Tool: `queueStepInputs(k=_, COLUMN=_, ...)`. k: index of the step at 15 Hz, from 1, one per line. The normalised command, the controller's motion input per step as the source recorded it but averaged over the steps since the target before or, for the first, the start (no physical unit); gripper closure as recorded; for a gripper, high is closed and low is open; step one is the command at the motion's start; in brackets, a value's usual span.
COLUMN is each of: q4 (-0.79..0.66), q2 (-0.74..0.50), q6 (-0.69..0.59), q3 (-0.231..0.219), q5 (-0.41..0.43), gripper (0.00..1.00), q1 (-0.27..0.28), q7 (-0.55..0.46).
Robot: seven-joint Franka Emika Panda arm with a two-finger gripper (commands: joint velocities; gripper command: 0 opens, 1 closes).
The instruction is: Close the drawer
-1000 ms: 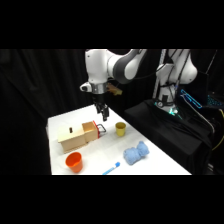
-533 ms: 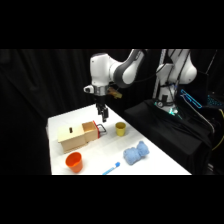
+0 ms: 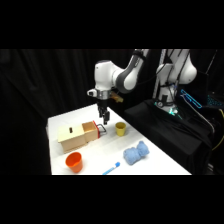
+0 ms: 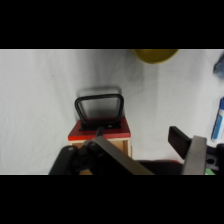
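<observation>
The pale wooden box (image 3: 71,137) stands on the white table with its orange-brown drawer (image 3: 91,131) pulled out toward the right. The drawer's dark wire handle (image 3: 101,131) sticks out from its front. My gripper (image 3: 104,119) hangs just above the handle and drawer front. In the wrist view the drawer's red-orange front (image 4: 100,133) and the handle (image 4: 99,106) lie right below, slightly left of my open gripper (image 4: 138,139). One finger (image 4: 99,134) overlaps the drawer front, and the other finger (image 4: 179,142) is over bare table.
A yellow cup (image 3: 120,129) stands just right of the drawer and shows at the top of the wrist view (image 4: 152,54). An orange cup (image 3: 74,161), a blue cloth bundle (image 3: 136,152) and a thin blue tool (image 3: 112,167) sit near the front edge.
My gripper has moved slightly down and to the right, closer to the drawer's handle. The drawer has not visibly moved.
</observation>
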Motion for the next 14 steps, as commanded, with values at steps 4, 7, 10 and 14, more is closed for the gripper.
queueStepInputs(k=4, q4=-0.09, q2=0.12, q6=0.43, q3=-0.017, q5=-0.009, gripper=0.00, q1=-0.040, q7=-0.04)
queueStepInputs(k=7, q4=-0.10, q2=0.09, q6=0.39, q3=-0.019, q5=-0.041, gripper=0.00, q1=-0.035, q7=0.01)
queueStepInputs(k=10, q4=-0.08, q2=0.10, q6=0.37, q3=0.016, q5=-0.016, gripper=0.00, q1=-0.038, q7=0.01)
queueStepInputs(k=14, q4=0.02, q2=0.19, q6=0.35, q3=0.095, q5=0.037, gripper=0.00, q1=-0.081, q7=0.01)
